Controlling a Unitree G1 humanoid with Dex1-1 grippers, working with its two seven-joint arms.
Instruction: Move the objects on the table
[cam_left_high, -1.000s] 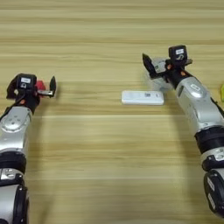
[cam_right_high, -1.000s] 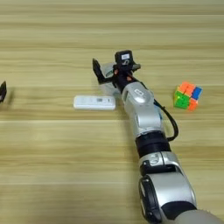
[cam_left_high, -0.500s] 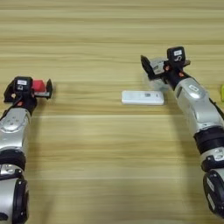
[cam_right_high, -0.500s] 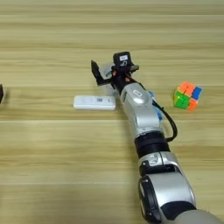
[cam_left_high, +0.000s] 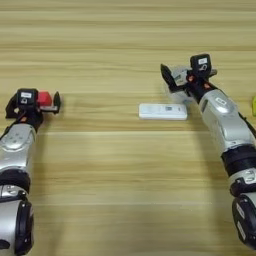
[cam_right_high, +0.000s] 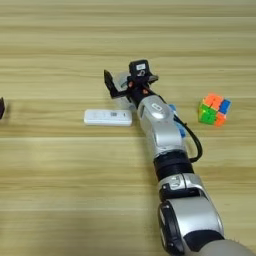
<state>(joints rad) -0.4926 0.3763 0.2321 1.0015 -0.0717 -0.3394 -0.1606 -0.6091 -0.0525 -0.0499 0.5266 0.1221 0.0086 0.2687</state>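
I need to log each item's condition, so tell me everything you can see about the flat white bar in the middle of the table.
The flat white rectangular bar is a slim, smooth slab with rounded ends, plastic by the look of it, with small grey markings along its top face. It lies flat on the table, long axis running left to right along the plank grain. Nothing holds it: the right gripper hovers just beyond its right end, and the two do not touch.

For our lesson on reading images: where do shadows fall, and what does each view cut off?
Left eye view: soft shadow under the white bar; the puzzle cube is cropped to a sliver. Right eye view: puzzle cube whole, left gripper nearly cut off.
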